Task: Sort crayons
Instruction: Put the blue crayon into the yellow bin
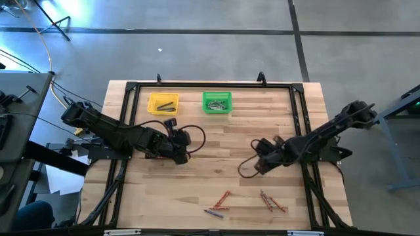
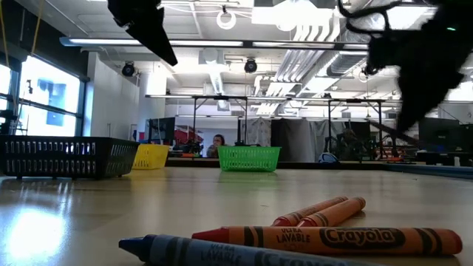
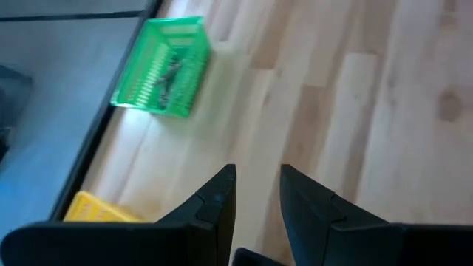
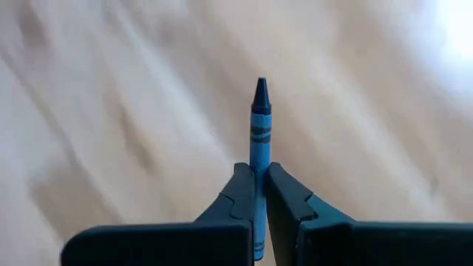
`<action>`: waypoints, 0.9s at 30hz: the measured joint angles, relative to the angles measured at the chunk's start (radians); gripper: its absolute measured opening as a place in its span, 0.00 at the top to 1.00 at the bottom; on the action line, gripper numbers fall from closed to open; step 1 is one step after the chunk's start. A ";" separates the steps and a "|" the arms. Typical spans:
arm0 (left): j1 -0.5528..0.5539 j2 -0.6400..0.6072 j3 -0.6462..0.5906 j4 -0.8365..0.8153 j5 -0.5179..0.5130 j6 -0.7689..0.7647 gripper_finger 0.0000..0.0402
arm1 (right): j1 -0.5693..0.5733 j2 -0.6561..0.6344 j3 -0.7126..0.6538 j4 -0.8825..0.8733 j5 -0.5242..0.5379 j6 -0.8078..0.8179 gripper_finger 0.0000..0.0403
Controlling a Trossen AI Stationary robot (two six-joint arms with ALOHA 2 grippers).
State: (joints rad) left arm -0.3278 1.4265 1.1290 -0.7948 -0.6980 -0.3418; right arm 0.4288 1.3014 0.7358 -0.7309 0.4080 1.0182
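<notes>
Nearest the low camera: orange wax crayon with a printed paper wrapper (image 2: 332, 239), lying flat on the pale wooden plank table (image 1: 223, 141), a dark blue paper-wrapped crayon (image 2: 199, 251) just in front of it and two more orange sticks (image 2: 321, 210) angled behind. Seen from above as a small cluster (image 1: 218, 202) at the near edge, with a second small cluster of orange and grey sticks (image 1: 272, 201) to its right. Evidently the unsorted remainder, left where the arms can reach down.

Right gripper (image 1: 257, 165) over mid-table, right of centre, well clear of both clusters. Fingers pinched tight on a slim blue crayon (image 4: 259, 129), held by its lower part so the dark tip projects straight ahead between them. Probably a carry grip: the long free end should drop point-first into a bin.

Left gripper (image 1: 182, 145) left of centre, below the bins, waiting. Fingers (image 3: 211, 210) parted by a narrow gap, nothing between them.

Far edge: small yellow plastic mesh bin (image 1: 163, 103) holding a few dark sticks, small green plastic mesh bin (image 1: 217, 102) holding greyish ones. Side by side, so sorted colours stay apart. Black mesh basket (image 2: 66, 157) at the left in the low view; contents not visible.

Which bin takes blue: not certain.
</notes>
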 joint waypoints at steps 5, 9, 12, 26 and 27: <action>0.002 0.000 0.000 0.000 -0.039 -0.022 0.78 | -0.097 0.000 0.029 0.139 0.182 -0.177 0.99; 0.014 0.000 0.000 0.017 -0.076 -0.023 0.78 | -0.174 0.000 0.042 0.318 0.220 -0.387 0.99; 0.021 0.000 -0.016 0.075 -0.128 0.028 0.78 | -0.214 0.000 0.055 0.459 0.218 -0.577 0.99; 0.104 0.000 -0.321 1.079 -0.038 0.470 0.78 | -0.431 -0.001 0.166 0.845 -0.096 -0.999 0.99; 0.112 0.000 -0.343 1.168 -0.003 0.499 0.78 | -0.446 -0.001 0.166 0.873 -0.130 -0.998 0.99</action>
State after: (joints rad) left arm -0.2154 1.4269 0.7864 0.3731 -0.7008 0.1571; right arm -0.0167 1.3003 0.9020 0.1426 0.2776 0.0198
